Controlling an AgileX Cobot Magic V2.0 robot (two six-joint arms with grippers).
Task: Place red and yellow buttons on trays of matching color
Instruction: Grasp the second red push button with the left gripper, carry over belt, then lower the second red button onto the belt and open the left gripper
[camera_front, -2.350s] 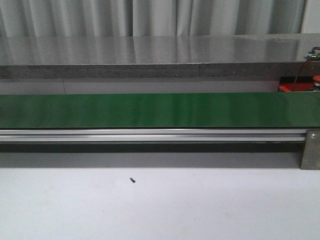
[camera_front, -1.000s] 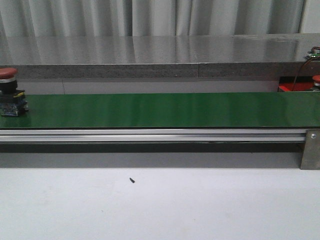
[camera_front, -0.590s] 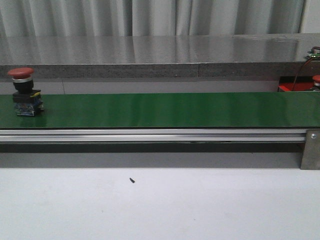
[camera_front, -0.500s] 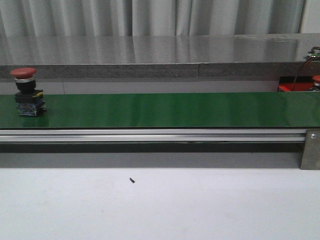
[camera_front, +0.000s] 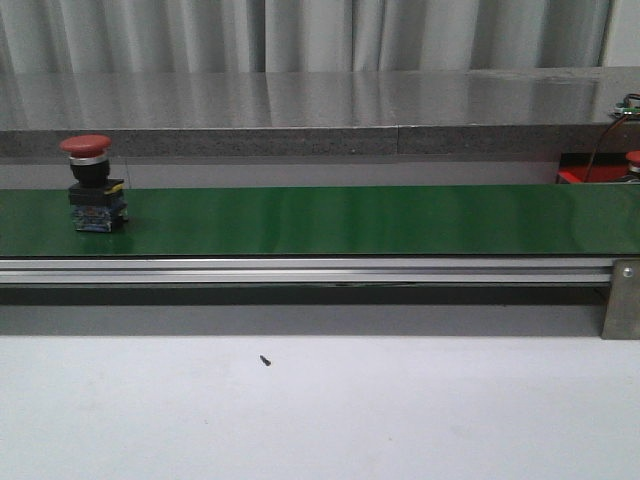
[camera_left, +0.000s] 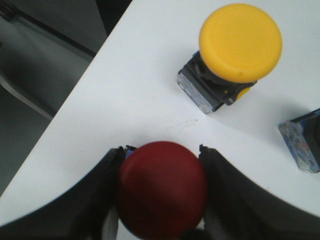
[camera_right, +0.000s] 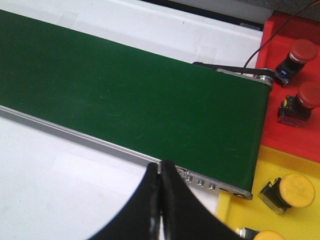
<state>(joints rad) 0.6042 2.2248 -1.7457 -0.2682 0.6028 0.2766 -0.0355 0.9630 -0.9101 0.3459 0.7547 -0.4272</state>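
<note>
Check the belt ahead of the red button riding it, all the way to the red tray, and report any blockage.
Nothing visible blocks it. The red button stands at the left of the green belt, whose surface is bare up to the red tray.

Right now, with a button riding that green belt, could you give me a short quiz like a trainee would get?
1. True or false: the right gripper is open.
2. In the left wrist view, the left gripper has its fingers around a button with a cap of which colour? A) yellow B) red C) green
3. Fill in: in the right wrist view, past the end of the green belt, the red tray holds ___ red buttons.

Key: 1 false, its fingers are pressed together. 2 B, the red button. 3 two, the far red button and the near red button.
</note>
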